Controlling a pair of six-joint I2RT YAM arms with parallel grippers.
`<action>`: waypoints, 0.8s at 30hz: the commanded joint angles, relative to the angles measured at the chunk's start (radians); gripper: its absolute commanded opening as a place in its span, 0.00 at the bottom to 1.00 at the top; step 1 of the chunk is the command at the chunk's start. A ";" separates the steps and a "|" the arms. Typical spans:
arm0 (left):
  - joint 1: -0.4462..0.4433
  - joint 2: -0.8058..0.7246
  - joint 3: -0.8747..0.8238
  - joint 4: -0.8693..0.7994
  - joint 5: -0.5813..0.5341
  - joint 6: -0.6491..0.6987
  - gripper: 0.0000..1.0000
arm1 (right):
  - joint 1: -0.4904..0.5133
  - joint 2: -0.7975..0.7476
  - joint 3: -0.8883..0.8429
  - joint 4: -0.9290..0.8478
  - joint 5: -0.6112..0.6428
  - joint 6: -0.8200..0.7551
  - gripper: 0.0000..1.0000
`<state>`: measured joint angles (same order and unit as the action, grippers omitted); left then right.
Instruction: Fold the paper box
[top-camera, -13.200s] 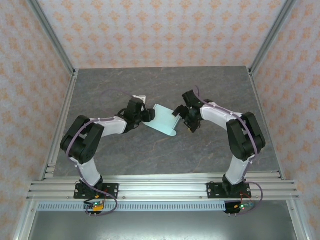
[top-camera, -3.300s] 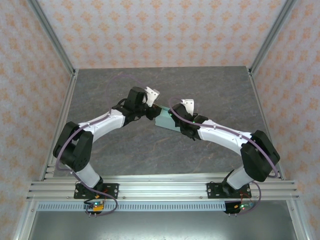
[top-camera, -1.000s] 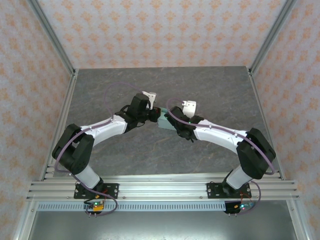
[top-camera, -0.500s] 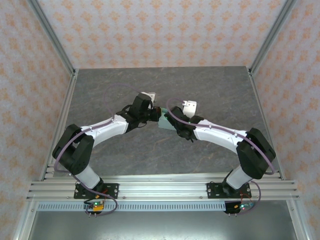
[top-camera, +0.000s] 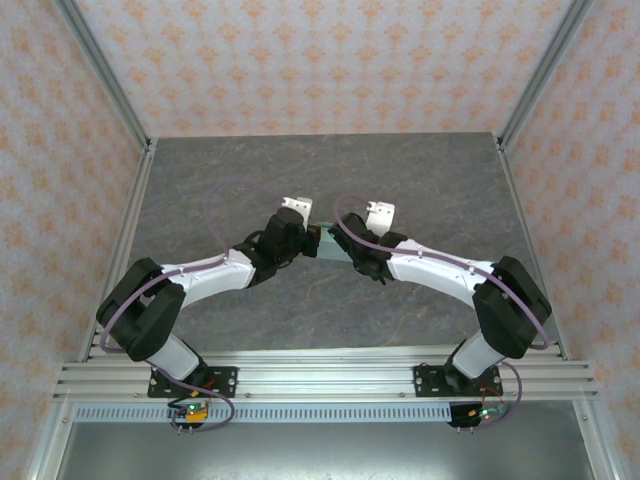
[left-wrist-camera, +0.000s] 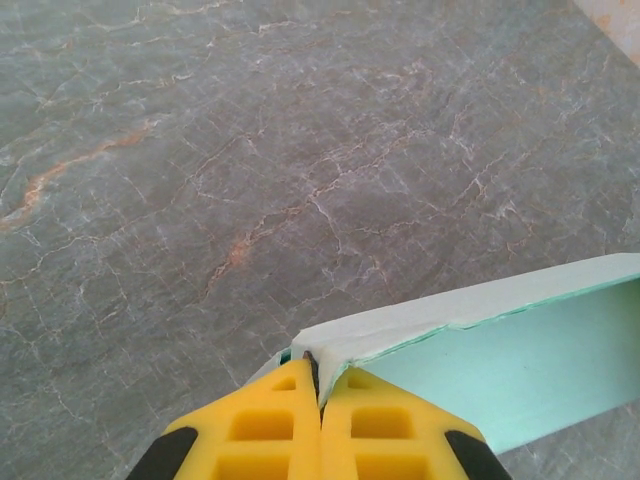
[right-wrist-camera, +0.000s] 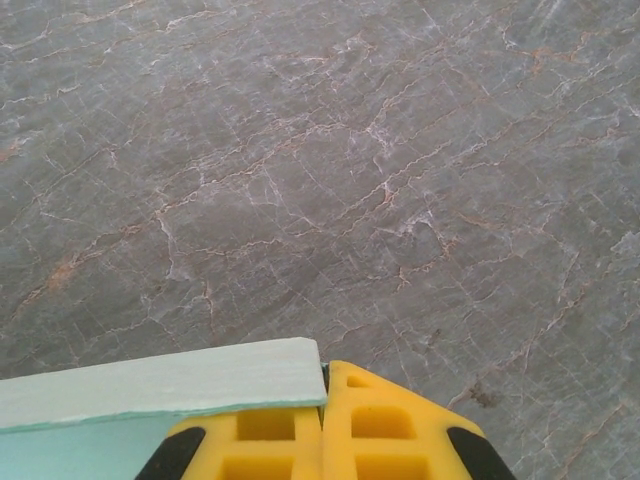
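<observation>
Top view: box (top-camera: 326, 243) sat near ctr of counter (top-camera: 420, 180), a touch toward 12 o'clock, gripped by both hands. L hand (top-camera: 311, 238) was on its 9 o'clock side, R hand (top-camera: 346, 252) on its 4 o'clock side. L arm ran in from its base at 7 o'clock, pointing approx 2 o'clock. R arm came from its base at 5 o'clock, pointing approx 10 o'clock. Only a small mint patch of box was visible there, w/ both wrists crowding it.

L wrist view: yellow fingers (left-wrist-camera: 270, 430) were pressed together, no gap, w/ a box (left-wrist-camera: 500, 370) corner pinched in the seam. From the pinch the card ran off toward 3 o'clock, pale edge on top and greener face below, so it stood on edge, not flat. Top edge near the pinch looked slightly creased. Grey veined counter lay beyond, toward 12 o'clock.

R wrist view: fingers (right-wrist-camera: 400, 430) were likewise closed tight, w/ a box (right-wrist-camera: 150, 385) corner caught at the seam. Card stretched away to 9 o'clock, pale edge uppermost.

Whether box touched counter or hung clear of it: couldn't tell.
</observation>
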<state>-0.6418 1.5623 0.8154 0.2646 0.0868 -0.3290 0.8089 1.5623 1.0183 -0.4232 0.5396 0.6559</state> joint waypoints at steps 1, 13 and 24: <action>-0.024 0.074 -0.063 -0.017 0.016 0.020 0.04 | 0.003 -0.022 -0.013 0.035 -0.082 0.080 0.04; -0.024 0.142 -0.035 -0.027 -0.058 0.015 0.04 | -0.021 -0.098 -0.040 -0.003 -0.148 0.195 0.26; -0.024 0.157 -0.030 -0.022 -0.130 -0.001 0.04 | -0.024 -0.321 -0.083 -0.126 -0.207 0.522 0.63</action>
<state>-0.6506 1.6657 0.8307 0.4137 -0.0166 -0.3161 0.7902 1.2831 0.9516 -0.4629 0.3382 1.0145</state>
